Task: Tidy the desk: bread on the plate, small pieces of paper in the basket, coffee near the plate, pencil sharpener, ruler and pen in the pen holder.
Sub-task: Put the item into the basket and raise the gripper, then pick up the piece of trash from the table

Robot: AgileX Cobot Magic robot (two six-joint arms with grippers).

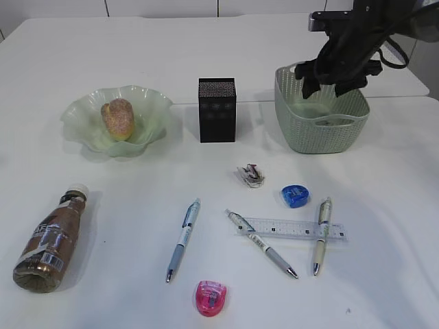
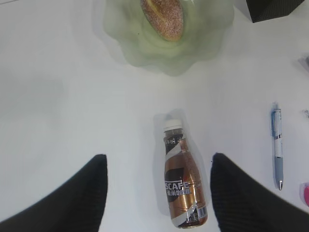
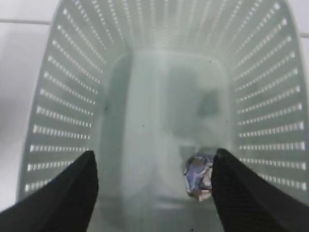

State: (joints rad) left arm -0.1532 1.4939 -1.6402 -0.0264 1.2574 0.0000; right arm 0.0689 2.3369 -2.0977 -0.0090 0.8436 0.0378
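Nearest on the counter (image 1: 384,288) lie a pink sharpener (image 1: 210,298), the coffee (image 1: 50,238) on its side, three pens, the ruler (image 1: 291,228) under two of them, a blue sharpener (image 1: 295,196) and one crumpled paper (image 1: 250,175). The left tool (image 2: 159,193) hangs with jaws wide above the coffee, which lies between its fingers, untouched. Farther back, bread (image 1: 117,118) sits in the plate (image 1: 82,113), the pen holder (image 1: 217,110) stands upright, and the right tool (image 1: 341,77) hovers over the basket (image 1: 322,133), jaws spread and empty, a paper wad (image 3: 199,177) on the basket floor below, beside its right finger.
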